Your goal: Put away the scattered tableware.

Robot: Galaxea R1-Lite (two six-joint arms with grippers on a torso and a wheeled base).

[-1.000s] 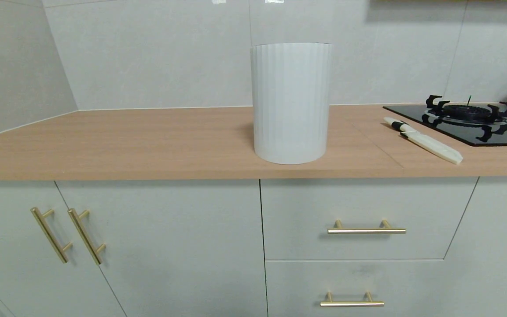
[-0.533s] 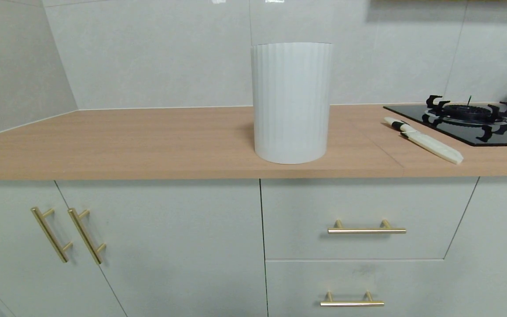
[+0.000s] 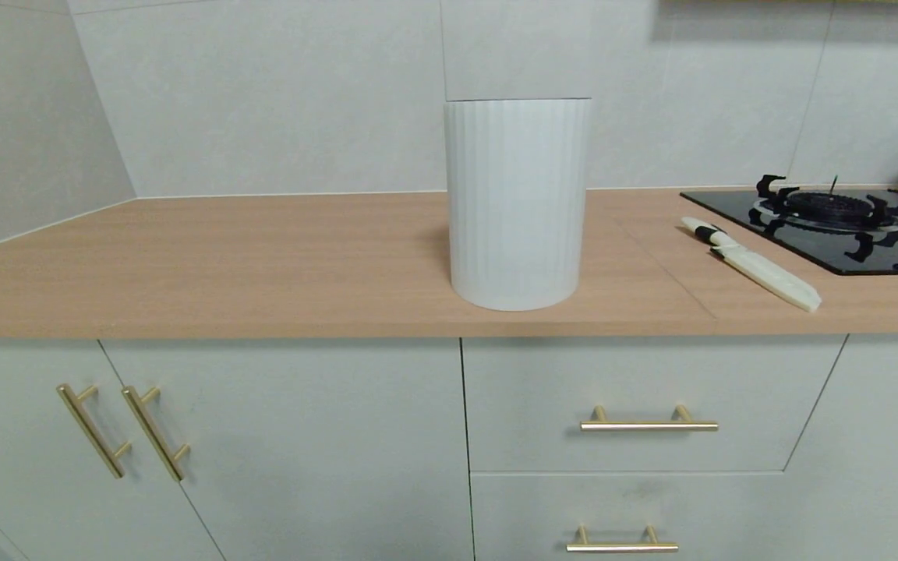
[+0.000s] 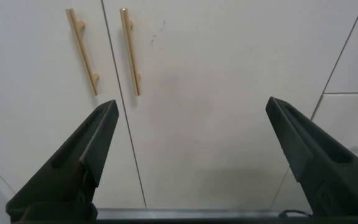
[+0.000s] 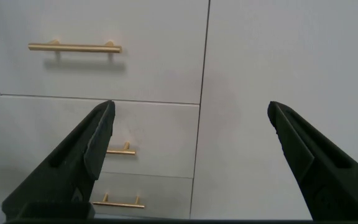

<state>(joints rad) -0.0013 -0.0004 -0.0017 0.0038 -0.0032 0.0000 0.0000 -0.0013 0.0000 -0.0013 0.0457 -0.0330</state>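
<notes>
Near the front edge of the wooden bench [image 3: 262, 257], about midway along, stands a tall ribbed white container [image 3: 515, 202], a straight-sided cylinder with fine upright fluting; its rim is seen side-on, so I cannot tell what is inside. Toward the bench's right end a knife [image 3: 753, 263] lies flat and slanted, its pale tip close to the front edge and its black-banded handle toward the wall; whether the cream length is a bare blade or a sheath is hard to make out. Just beside it sits a glossy black hob [image 3: 846, 241] with a black pan support, cut off at the picture's edge. Below the bench, the left gripper [image 4: 190, 107] faces smooth pale cabinet doors [image 4: 229, 93] with slim brass handles [image 4: 82, 50], spread wide and holding nothing; the right gripper [image 5: 190, 107] faces the drawers [image 5: 104, 74], equally wide and empty.
</notes>
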